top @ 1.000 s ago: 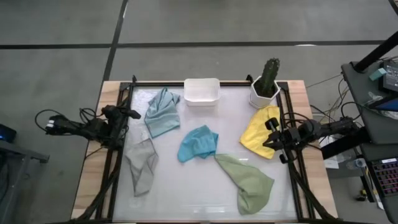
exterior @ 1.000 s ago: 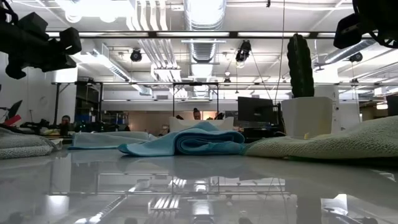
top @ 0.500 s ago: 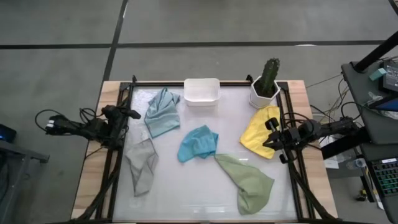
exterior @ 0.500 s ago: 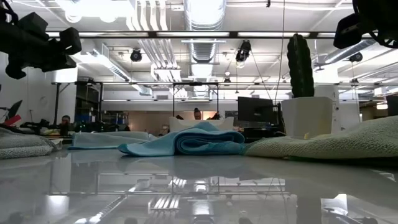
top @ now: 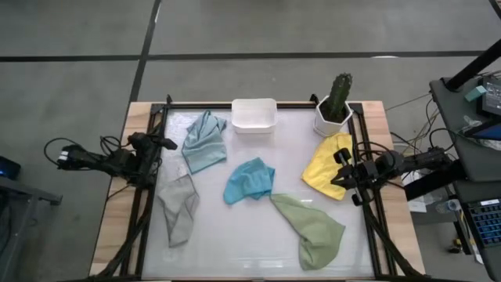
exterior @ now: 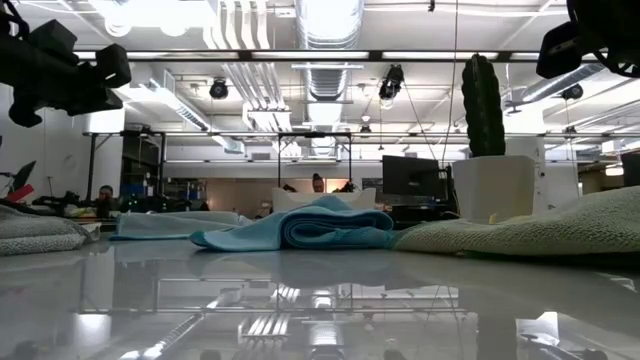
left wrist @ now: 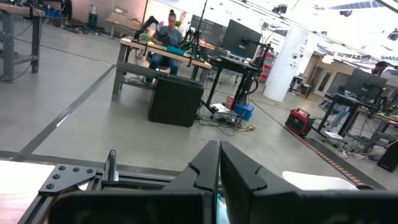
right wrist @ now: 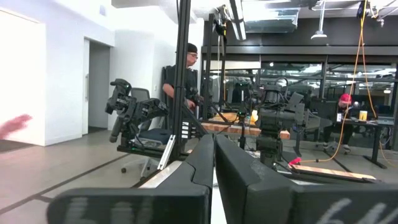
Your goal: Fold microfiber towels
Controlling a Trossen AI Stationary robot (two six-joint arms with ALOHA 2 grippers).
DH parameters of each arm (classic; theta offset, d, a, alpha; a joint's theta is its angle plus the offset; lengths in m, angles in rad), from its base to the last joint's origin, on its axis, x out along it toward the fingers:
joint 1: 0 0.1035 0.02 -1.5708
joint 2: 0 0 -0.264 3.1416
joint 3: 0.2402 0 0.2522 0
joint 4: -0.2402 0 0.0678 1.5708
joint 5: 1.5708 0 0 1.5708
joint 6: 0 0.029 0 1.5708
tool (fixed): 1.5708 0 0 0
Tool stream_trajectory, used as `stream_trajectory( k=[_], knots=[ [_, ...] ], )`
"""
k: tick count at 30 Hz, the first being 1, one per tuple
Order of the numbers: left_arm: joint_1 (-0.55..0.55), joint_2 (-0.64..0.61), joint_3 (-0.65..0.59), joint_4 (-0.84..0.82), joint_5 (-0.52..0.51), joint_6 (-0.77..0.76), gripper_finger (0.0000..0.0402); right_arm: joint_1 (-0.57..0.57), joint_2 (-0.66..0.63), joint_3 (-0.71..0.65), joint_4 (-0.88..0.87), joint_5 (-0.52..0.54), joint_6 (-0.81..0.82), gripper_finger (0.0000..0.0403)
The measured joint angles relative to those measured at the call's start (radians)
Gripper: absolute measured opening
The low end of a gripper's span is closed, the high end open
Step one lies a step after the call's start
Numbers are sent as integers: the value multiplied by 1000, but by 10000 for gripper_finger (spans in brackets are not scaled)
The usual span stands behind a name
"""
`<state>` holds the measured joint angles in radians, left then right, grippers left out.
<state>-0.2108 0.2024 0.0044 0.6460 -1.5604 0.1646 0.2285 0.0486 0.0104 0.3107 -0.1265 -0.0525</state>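
Observation:
Five microfiber towels lie crumpled on the white table: pale blue-grey point(top: 203, 142) at the far left, grey point(top: 179, 206) at the near left, bright blue point(top: 250, 180) in the middle, sage green point(top: 311, 229) at the near right, yellow point(top: 328, 164) at the right. My left gripper point(top: 167, 144) is shut and held level above the table's left edge, touching nothing. My right gripper point(top: 337, 176) is shut above the right edge, over the yellow towel's border, clear of it. In the low view the blue towel point(exterior: 300, 228) and the green towel point(exterior: 530, 232) show.
A white rectangular tub point(top: 254, 115) stands at the far edge, middle. A cactus in a white pot point(top: 335, 109) stands at the far right corner. Black frame rails point(top: 149, 211) run along the table's left and right sides. People sit at desks in the room beyond.

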Motion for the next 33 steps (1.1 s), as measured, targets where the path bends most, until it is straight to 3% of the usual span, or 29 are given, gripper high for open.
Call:
stream_trajectory(
  k=[27,33],
  knots=[
    [0,0,0,0,0,0,0,0,0,0,23,0,-1,9],
    [0,0,0,0,0,0,0,0,0,0,36,2,124,9]
  ],
)
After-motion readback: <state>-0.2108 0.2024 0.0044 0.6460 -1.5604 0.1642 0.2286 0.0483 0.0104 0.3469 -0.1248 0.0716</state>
